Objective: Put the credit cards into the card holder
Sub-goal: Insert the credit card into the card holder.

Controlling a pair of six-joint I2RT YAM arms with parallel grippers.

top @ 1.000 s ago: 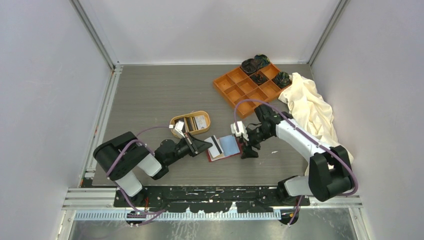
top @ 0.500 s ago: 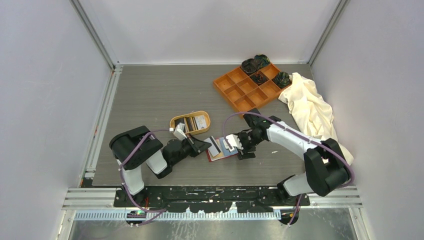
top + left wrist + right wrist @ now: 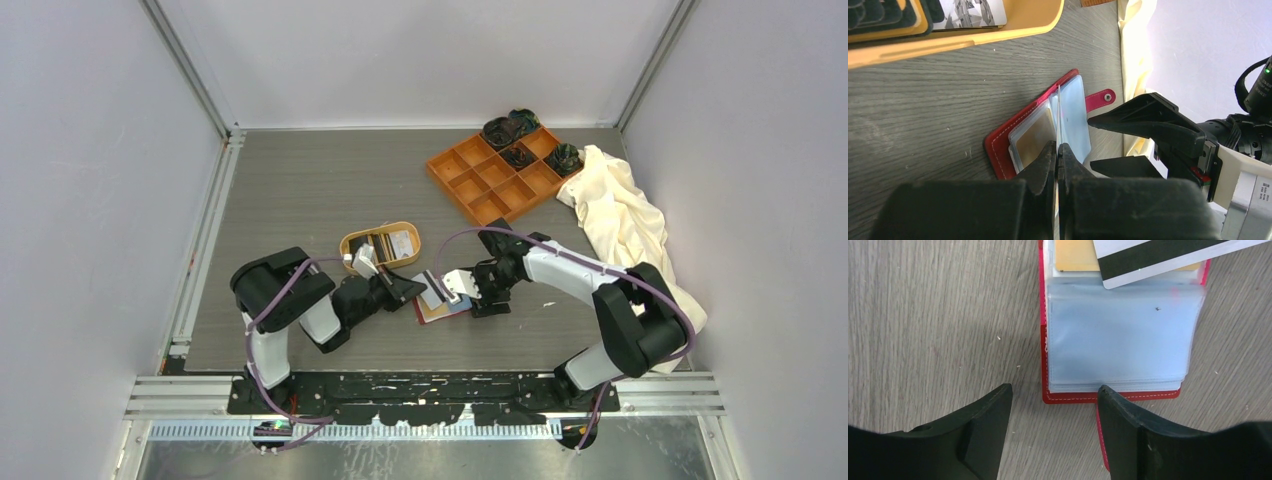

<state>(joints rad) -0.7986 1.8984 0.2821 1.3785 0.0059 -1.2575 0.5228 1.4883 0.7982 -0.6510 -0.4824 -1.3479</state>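
Card holder [image 3: 1073, 397] lies open and flat on the surface [image 3: 300, 190], centre of the top view, just below the oval tan dish [image 3: 400, 227]. Left jaws are clenched on one credit card [image 3: 1168, 255], white with a black stripe (only a thin edge-on line in the left wrist view). The card's free end is over the holder's clear sleeves [image 3: 1120, 340]; cannot tell if it is inside a slot. A tan-gold card [image 3: 1034, 136] sits in a sleeve on the other half. Right jaws are released and grip nothing, spread at the holder's edge at the bottom of the right wrist view. One finger [image 3: 980, 432] is over bare surface, the other [image 3: 1148, 440] at the red border; cannot tell if it touches. Snap tab [image 3: 1099, 98] sticks out at middle right of the left wrist view, near the right arm's black fingers. More cards [image 3: 390, 245] lie in the dish. Orange tray [image 3: 470, 180] is at upper right of the top view with dark items [image 3: 510, 128] in its far compartments. Cream cloth [image 3: 620, 215] lies right beside it.
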